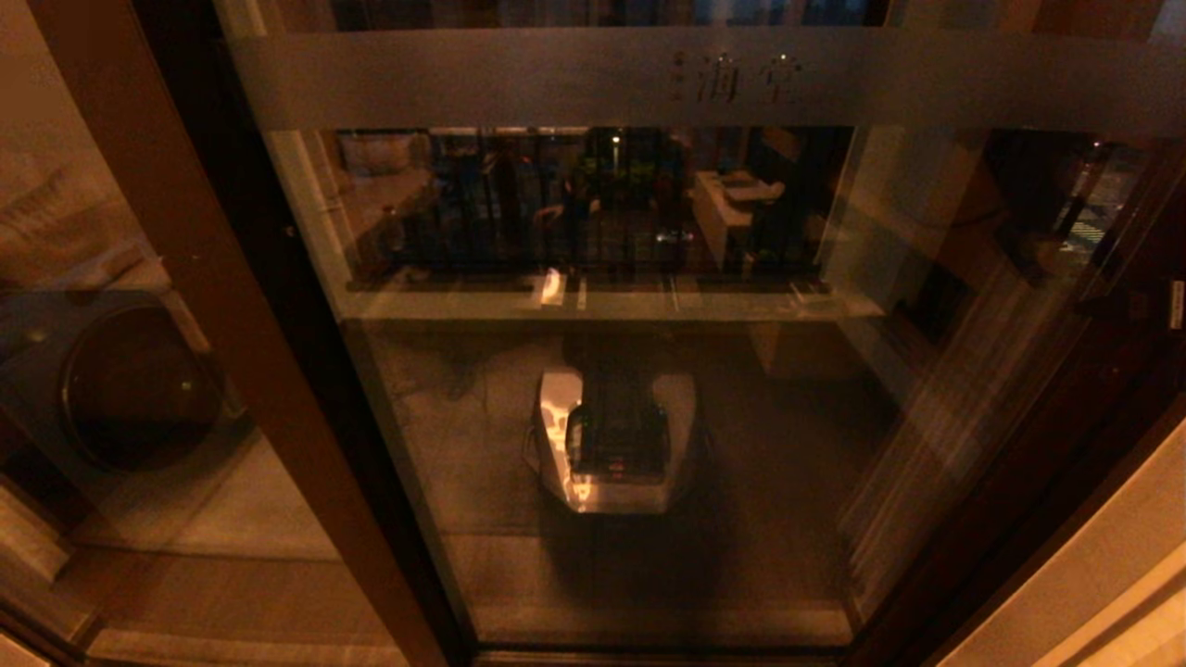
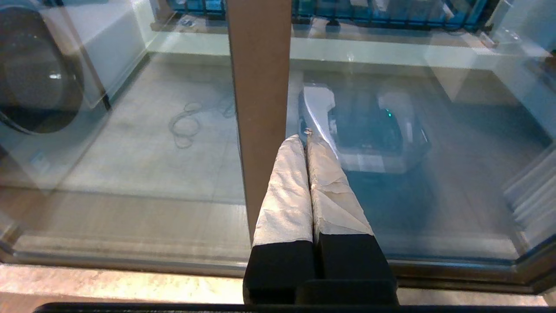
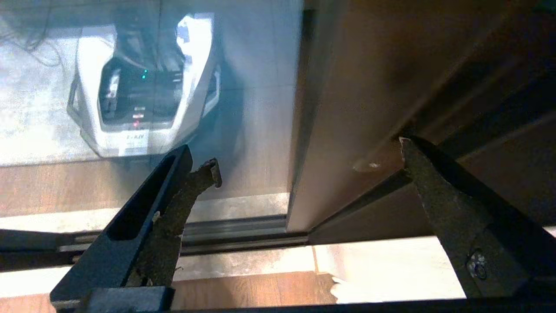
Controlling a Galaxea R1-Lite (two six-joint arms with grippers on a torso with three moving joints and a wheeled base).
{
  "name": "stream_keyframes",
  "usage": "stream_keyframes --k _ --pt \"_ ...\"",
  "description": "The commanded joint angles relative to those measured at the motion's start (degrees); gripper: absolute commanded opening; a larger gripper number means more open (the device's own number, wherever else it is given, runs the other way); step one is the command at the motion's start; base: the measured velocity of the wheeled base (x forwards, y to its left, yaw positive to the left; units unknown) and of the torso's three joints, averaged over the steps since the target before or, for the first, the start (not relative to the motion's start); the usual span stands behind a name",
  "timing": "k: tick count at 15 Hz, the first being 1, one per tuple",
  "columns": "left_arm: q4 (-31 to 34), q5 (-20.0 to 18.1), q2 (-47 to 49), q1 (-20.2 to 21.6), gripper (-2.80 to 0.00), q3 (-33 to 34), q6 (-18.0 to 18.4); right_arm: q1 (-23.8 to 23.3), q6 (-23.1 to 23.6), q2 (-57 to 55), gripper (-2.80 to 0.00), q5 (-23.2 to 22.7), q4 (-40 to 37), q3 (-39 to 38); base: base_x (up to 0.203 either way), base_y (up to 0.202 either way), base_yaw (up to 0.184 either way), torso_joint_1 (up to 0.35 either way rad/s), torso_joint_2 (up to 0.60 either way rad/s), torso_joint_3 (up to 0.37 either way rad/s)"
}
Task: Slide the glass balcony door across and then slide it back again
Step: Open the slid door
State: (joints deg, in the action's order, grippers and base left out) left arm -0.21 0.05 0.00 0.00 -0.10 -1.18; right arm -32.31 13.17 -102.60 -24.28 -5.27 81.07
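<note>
The glass balcony door [image 1: 760, 389] fills the head view, with a frosted band [image 1: 927, 79] bearing small characters across its top. Its reddish-brown left frame [image 1: 232, 324] runs down the left side. Neither gripper shows in the head view. In the left wrist view my left gripper [image 2: 306, 138] is shut on nothing, its white-wrapped fingers [image 2: 286, 191] lying along the right edge of the brown frame [image 2: 260, 87]. In the right wrist view my right gripper [image 3: 308, 158] is open, and the door's right brown frame [image 3: 347, 100] stands beyond the gap between its fingers. I cannot tell whether either gripper touches the door.
A washing machine [image 1: 130, 389] sits behind the fixed panel on the left. The robot's own reflection [image 1: 616, 440] shows in the glass. Black railing bars [image 1: 556, 213] run beyond the balcony floor. The dark floor track [image 3: 243, 230] lies under the door, and the door jamb [image 1: 1093, 463] is on the right.
</note>
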Motion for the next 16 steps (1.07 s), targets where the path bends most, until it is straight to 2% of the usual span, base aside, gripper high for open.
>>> stream_keyframes --k 1,5,16 --pt "0.03 0.03 0.00 0.00 -2.80 0.01 -0.05 -0.13 0.11 0.29 0.00 -0.06 -0.09 -0.38 0.000 0.000 0.000 0.000 0.00 0.000" --pt "-0.02 0.02 -0.09 0.00 -2.80 0.01 -0.05 -1.00 1.07 0.80 0.00 0.03 -2.55 -0.21 0.000 0.000 0.000 0.000 0.00 0.000" --pt "-0.05 0.04 0.00 0.00 -2.80 0.01 -0.05 -1.21 0.98 -3.14 0.00 -0.15 -2.47 3.75 0.000 0.000 0.000 0.000 0.00 0.000"
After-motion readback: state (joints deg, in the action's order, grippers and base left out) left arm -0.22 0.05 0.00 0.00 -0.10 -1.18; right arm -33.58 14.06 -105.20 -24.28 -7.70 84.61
